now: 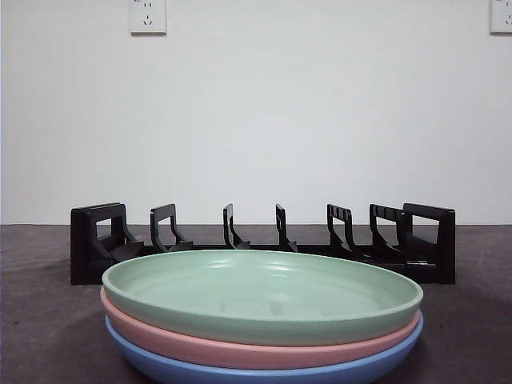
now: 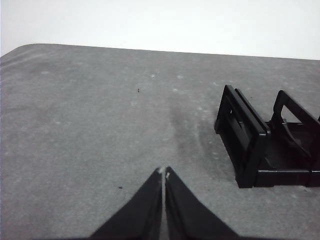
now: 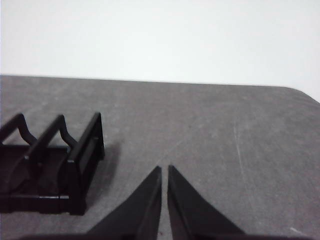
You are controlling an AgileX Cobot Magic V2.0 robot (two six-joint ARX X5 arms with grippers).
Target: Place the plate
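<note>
Three plates are stacked at the front of the table: a green plate [image 1: 264,294] on top, a pink plate [image 1: 240,346] under it, a blue plate [image 1: 208,370] at the bottom. Behind them stands a black slotted dish rack [image 1: 264,240] with no plates in it. One end of the rack shows in the left wrist view [image 2: 250,145], the other end in the right wrist view [image 3: 75,160]. My left gripper [image 2: 164,172] is shut and empty above bare table beside the rack's end. My right gripper [image 3: 164,170] is shut and empty beside the other end. Neither arm shows in the front view.
The grey table [image 2: 100,125] stretches out on both sides of the rack. A white wall with two sockets [image 1: 148,16] stands behind.
</note>
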